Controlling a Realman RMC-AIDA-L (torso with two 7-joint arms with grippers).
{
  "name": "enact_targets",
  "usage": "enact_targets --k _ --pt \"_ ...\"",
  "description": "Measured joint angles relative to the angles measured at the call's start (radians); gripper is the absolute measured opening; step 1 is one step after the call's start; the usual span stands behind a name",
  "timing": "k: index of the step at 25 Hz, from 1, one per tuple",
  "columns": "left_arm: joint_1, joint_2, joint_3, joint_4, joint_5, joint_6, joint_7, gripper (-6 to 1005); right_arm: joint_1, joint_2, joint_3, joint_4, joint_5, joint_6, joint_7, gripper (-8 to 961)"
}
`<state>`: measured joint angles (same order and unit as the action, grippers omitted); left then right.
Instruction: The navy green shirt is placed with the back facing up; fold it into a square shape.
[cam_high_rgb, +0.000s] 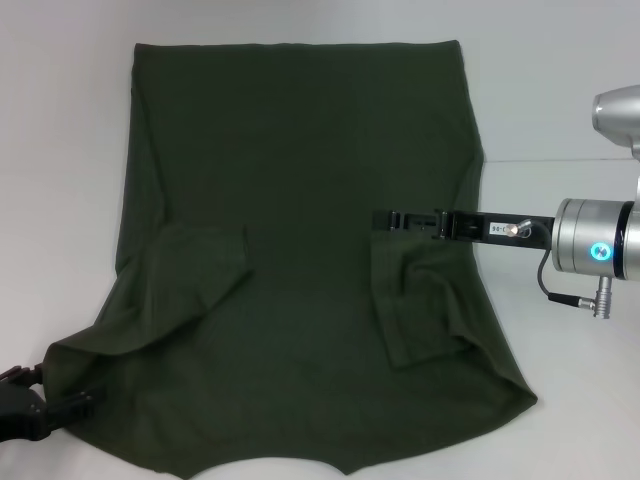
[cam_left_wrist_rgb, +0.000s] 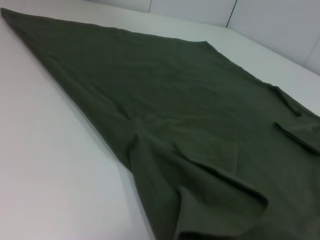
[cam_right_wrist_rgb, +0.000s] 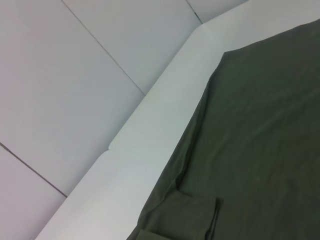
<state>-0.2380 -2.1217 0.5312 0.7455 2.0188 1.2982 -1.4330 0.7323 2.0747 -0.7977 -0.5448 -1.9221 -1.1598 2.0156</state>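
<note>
We judge that we are at the sleeve stage: the navy green shirt (cam_high_rgb: 300, 250) fills the frame's centre, plain side up, both sleeves folded inward. Our right gripper (cam_high_rgb: 385, 219) reaches in from the right over its sleeve; our left gripper (cam_high_rgb: 25, 405) sits at lower left, the shirt corner bunched against it. Whether either gripper's fingers grip cloth, we cannot tell. Next, probably, the side folds. Only white table (cam_high_rgb: 60, 150) surrounds it; nothing obstructs.

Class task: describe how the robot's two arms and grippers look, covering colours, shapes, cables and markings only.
The right arm is a silver cylinder with a glowing blue ring, a black cable and a small white label; its right gripper is slim and black. The left gripper is black and blocky.
</note>
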Motion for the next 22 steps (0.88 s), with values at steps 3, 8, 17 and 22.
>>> enact_targets --k 3,8,17,22 --pt "0.0 -0.001 0.0 0.003 0.001 0.003 0.0 874 -0.001 -0.001 0.0 0.0 0.0 0.0 0.0 910" --pt "-0.004 0.002 -0.002 0.007 0.001 -0.001 -0.003 855 -0.002 -0.001 0.002 0.0 0.0 0.0 -0.001 910" --pt "-0.009 0.012 0.005 0.013 0.003 0.001 -0.025 647 -0.004 0.001 0.004 0.0 0.0 0.0 -0.003 909" --pt "-0.009 0.012 0.006 0.023 0.003 0.001 -0.027 342 -0.006 0.002 0.002 0.0 0.0 -0.002 -0.003 909"
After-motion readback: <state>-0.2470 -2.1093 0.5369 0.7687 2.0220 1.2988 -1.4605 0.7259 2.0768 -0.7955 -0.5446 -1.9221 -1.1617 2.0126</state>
